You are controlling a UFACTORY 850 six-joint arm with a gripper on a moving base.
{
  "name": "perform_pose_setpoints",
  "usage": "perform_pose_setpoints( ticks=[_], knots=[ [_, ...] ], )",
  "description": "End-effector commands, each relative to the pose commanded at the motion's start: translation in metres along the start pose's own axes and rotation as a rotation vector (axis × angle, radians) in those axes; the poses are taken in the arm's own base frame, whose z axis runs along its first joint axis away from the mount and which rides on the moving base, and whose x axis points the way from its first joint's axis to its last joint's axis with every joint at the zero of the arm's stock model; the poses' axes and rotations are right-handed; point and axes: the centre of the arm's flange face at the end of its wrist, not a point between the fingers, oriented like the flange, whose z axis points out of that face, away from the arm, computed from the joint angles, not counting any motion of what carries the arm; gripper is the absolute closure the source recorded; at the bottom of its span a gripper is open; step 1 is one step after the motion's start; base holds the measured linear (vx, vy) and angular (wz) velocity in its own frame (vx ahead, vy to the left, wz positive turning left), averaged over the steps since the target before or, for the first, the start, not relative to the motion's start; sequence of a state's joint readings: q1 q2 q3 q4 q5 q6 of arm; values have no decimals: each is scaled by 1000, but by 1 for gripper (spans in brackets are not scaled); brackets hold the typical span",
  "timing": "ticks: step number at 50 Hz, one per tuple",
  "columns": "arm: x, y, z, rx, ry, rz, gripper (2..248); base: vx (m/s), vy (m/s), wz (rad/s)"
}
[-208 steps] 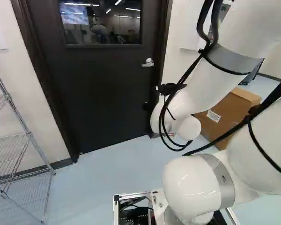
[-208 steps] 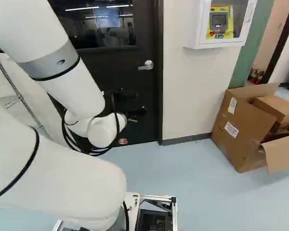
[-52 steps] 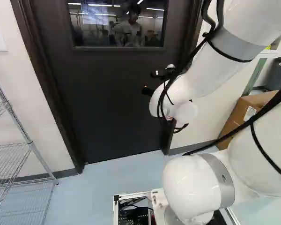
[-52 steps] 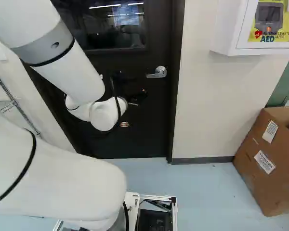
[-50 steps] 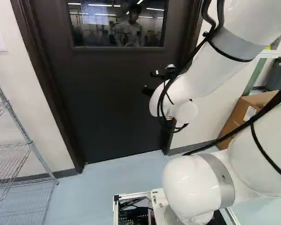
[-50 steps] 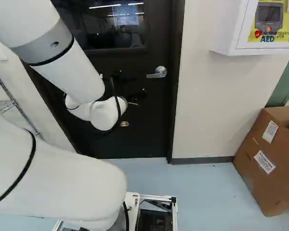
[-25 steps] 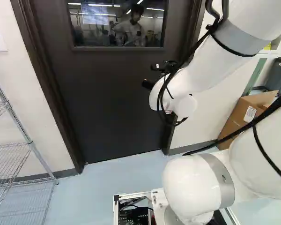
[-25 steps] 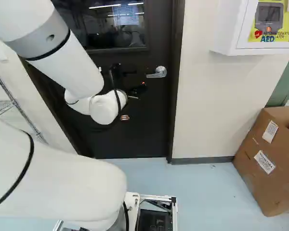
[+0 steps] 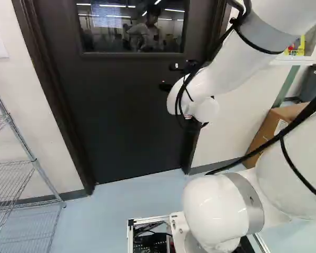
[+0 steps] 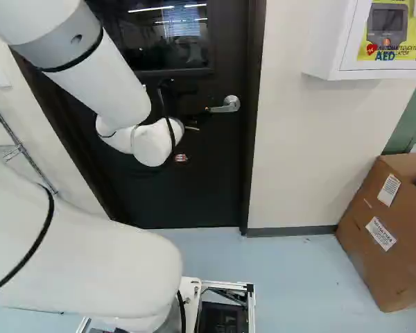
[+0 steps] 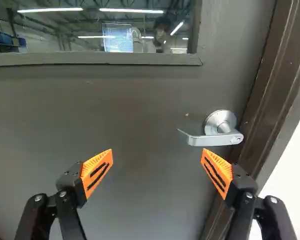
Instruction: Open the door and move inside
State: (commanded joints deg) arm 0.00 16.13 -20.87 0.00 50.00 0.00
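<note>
The tool is released, 2 fingers spread wide — the silver door handle ahead, at 2 o'clock from it, on the closed door. Cardboard box: 4 o'clock in the right base view.

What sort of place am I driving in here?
Probably a lab or workplace interior, in front of a closed door: there's a wall-mounted AED, a wire rack and a cardboard box.
</note>
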Motion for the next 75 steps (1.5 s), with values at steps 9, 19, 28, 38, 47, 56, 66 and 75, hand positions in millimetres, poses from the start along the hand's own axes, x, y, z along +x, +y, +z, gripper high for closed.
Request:
perform_pose_setpoints(
  ticks=[9, 19, 28, 38, 47, 56, 66, 75],
  knots=[
    [11, 0, 12, 0, 15, 0, 3, 0, 0, 0],
    [21, 1, 25, -1, 19, 0, 3, 0, 0, 0],
    [31, 3, 40, -7, 14, 0, 3, 0, 0, 0],
    [40, 7, 57, -16, -7, 1, 3, 0, 0, 0],
    [47, 12, 74, -27, -35, 2, 3, 0, 0, 0],
    [54, 16, 90, -36, -64, 3, 3, 0, 0, 0],
    [54, 19, 96, -42, -99, 4, 3, 0, 0, 0],
    [53, 20, 97, -42, -107, 5, 3, 0, 0, 0]
  ],
)
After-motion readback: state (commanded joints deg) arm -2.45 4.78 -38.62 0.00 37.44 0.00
